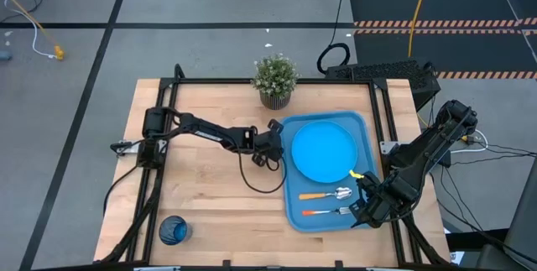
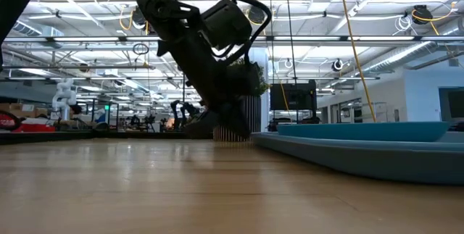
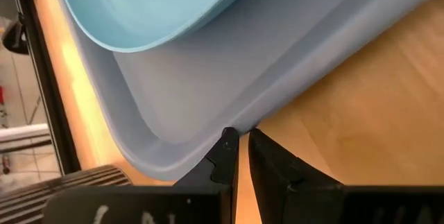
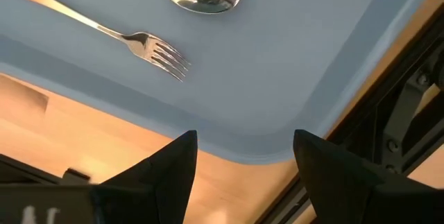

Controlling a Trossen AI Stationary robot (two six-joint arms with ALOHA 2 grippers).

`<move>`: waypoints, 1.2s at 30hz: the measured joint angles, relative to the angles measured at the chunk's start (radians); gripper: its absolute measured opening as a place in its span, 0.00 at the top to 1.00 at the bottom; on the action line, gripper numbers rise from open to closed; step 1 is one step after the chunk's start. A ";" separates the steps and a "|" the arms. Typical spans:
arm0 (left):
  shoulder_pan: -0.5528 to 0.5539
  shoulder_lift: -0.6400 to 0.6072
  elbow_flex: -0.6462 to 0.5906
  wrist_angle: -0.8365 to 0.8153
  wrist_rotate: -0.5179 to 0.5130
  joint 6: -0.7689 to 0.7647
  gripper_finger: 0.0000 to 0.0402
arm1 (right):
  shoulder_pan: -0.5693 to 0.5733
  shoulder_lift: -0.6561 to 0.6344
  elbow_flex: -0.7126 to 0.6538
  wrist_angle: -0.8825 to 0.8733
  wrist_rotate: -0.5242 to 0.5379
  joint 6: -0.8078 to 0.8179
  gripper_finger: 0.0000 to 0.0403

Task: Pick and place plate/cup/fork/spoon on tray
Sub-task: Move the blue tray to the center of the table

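potted plant (image 1: 274, 79) at table's far edge | wooden table (image 1: 201, 187)

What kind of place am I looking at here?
Most likely a big robotics lab or workshop hall: a high ceiling with strip lights, taped floor lanes, and a wooden test table with two robot arms.

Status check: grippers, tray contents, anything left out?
Left gripper shut at tray edge; right gripper open, empty. Plate, spoon, fork on tray. Cup still on table.
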 joint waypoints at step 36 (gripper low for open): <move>-0.085 -0.144 -0.007 -0.320 -0.115 -0.314 0.92 | 0.053 0.000 -0.040 -0.185 0.074 0.018 0.43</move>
